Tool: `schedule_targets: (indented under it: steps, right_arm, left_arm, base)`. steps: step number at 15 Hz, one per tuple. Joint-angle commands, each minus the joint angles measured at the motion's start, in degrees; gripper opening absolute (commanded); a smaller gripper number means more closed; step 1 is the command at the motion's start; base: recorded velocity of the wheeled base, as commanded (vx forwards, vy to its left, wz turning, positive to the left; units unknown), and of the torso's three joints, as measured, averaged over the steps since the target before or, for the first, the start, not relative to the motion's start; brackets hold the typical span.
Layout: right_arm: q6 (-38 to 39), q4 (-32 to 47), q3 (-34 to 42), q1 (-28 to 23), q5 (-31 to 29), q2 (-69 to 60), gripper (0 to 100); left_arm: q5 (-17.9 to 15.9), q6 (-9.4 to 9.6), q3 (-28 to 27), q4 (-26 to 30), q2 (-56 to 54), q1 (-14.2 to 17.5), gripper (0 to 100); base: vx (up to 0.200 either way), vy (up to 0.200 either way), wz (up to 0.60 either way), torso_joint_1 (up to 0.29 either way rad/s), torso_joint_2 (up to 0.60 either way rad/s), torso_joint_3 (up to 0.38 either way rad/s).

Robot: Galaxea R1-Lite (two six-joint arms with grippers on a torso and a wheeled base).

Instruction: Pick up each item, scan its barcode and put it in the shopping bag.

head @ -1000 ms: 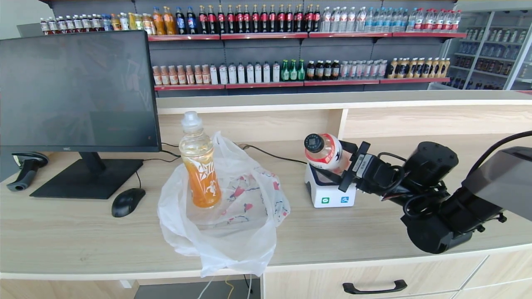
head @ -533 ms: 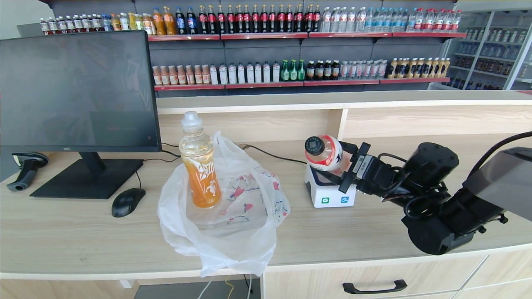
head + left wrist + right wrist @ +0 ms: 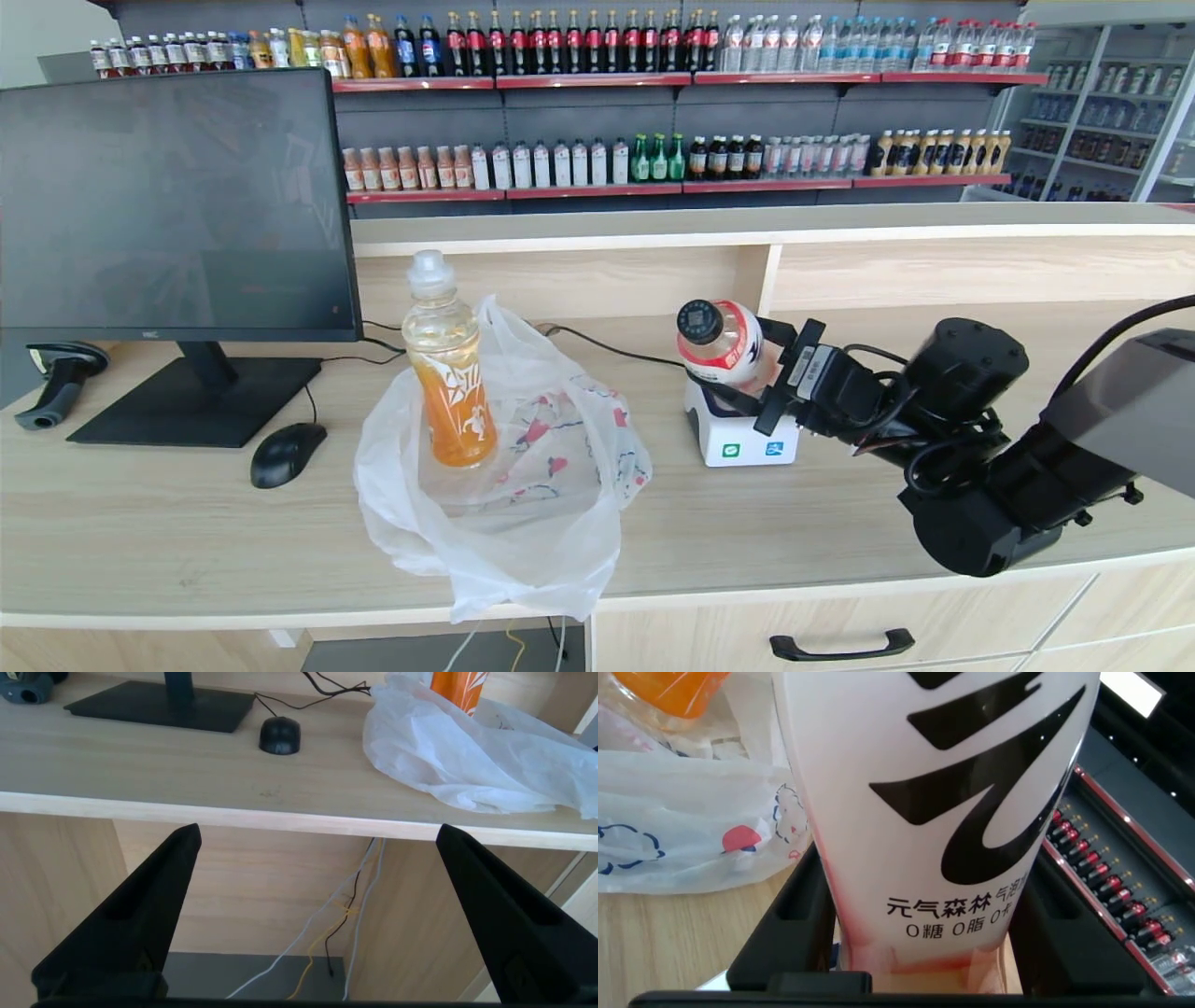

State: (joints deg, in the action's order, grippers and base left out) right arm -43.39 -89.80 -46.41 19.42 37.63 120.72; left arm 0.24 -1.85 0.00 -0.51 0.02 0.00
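Note:
My right gripper is shut on a white and red bottle with a black cap, held tilted just above the small white scanner box. The right wrist view looks along that bottle between the gripper's dark fingers. An orange drink bottle stands upright in the white plastic shopping bag at the counter's middle. My left gripper hangs open in front of the counter's front edge, its two dark fingers wide apart, with nothing between them.
A monitor on its stand, a black mouse and a handheld scanner occupy the counter's left. A cable runs behind the bag. Drawers with a black handle sit below. Shelves of bottles line the back.
My right gripper has shifted the white and red bottle slightly left over the scanner box, turning it a little. The bag and orange bottle stay put.

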Motion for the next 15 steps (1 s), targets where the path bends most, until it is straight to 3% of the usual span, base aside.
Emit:
schedule_targets:
  steps: [1,5,10,15]
  right_arm:
    - [0.76,-0.2,0.0,2.29,-0.37,-0.66,0]
    - [4.1,-0.2,0.09,3.78,-2.48,-5.24,0]
    - [13.24,-0.2,0.27,8.62,-12.94,-11.39,0]
    - [27.83,-0.2,10.46,10.38,-24.89,-18.07,0]
  left_arm:
    - [0.02,-0.08,0.0,-0.02,-0.02,0.0,100]
    - [0.02,-0.17,0.0,-0.02,-0.02,0.0,100]
    - [-0.07,0.01,0.0,-0.02,-0.02,-0.09,100]
    - [0.02,0.01,0.0,-0.02,-0.02,0.0,100]
  base:
    - [0.0,0.0,0.0,0.0,0.0,0.0]
    - [0.0,0.0,0.0,0.0,0.0,0.0]
    - [0.0,0.0,0.0,0.0,0.0,0.0]
    - [0.0,0.0,0.0,0.0,0.0,0.0]
